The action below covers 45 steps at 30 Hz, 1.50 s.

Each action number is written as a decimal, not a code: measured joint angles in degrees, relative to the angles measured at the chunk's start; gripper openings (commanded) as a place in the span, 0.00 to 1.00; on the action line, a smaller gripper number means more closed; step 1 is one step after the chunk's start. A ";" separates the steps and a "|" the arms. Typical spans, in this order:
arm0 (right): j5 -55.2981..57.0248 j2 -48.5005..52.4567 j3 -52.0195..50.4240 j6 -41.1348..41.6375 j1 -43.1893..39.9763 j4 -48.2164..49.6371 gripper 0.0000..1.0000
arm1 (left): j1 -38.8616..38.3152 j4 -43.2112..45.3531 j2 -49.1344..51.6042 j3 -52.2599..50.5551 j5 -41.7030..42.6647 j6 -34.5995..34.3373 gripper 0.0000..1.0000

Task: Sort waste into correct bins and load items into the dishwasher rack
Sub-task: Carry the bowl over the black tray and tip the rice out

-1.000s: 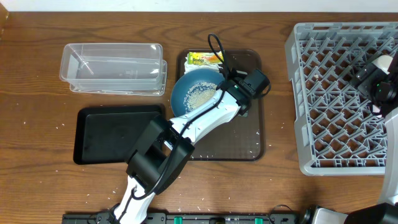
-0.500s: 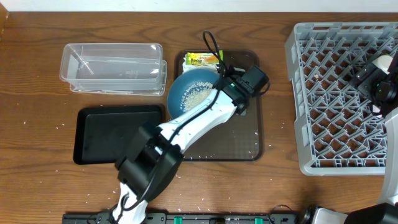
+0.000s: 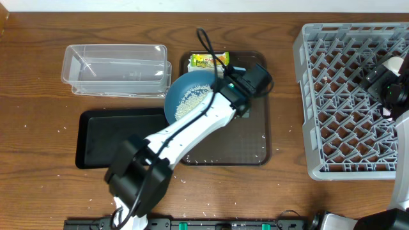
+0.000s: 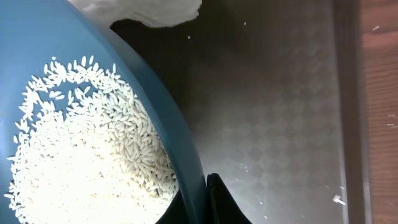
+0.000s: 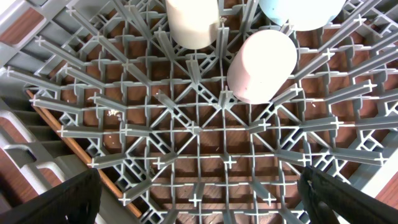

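Observation:
My left gripper [image 3: 219, 94] is shut on the right rim of the wide dark-blue bowl [image 3: 177, 96], which holds loose white rice [image 3: 190, 98]. The bowl hangs over the left edge of the dark-brown serving tray. In the left wrist view my fingers [image 4: 199, 194] pinch the bowl's rim [image 4: 31, 37] beside the rice [image 4: 81, 155], and the white napkin [image 4: 152, 11] lies beyond on the tray. The yellow-green wrapper [image 3: 206, 61] lies at the tray's back. My right gripper [image 3: 388, 82] is open over the grey rack [image 3: 332, 147]. Its view [image 5: 199, 205] shows a pink cup [image 5: 261, 65] and a light-blue bowl [image 5: 301, 12] in the rack. A brown wooden chopstick lies along the rack's left side.
The clear tub [image 3: 115, 70] stands at the back left, the black tray [image 3: 115, 137] in front of it. The brown serving tray [image 3: 252, 144] lies between them and the rack. A cream cup [image 5: 193, 22] also sits in the rack. Stray rice grains dot the table.
My left arm has carried the dark-blue bowl leftward, off the middle of the serving tray toward the tub and black tray. The right arm has not moved.

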 measured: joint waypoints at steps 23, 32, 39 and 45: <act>0.00 0.00 0.00 0.00 0.00 0.00 0.99 | 25.70 -10.51 -11.91 -0.04 21.42 -2.97 0.06; 0.00 0.00 0.00 0.00 0.02 0.00 0.99 | 34.97 -10.47 -11.91 -3.04 33.22 -1.55 0.06; 0.00 0.00 0.00 0.00 0.02 0.00 0.99 | 42.80 -10.75 -11.91 -3.76 44.19 2.10 0.06; 0.00 0.00 0.00 0.00 0.02 0.00 0.99 | 49.13 -10.95 -11.91 -5.22 56.83 6.47 0.06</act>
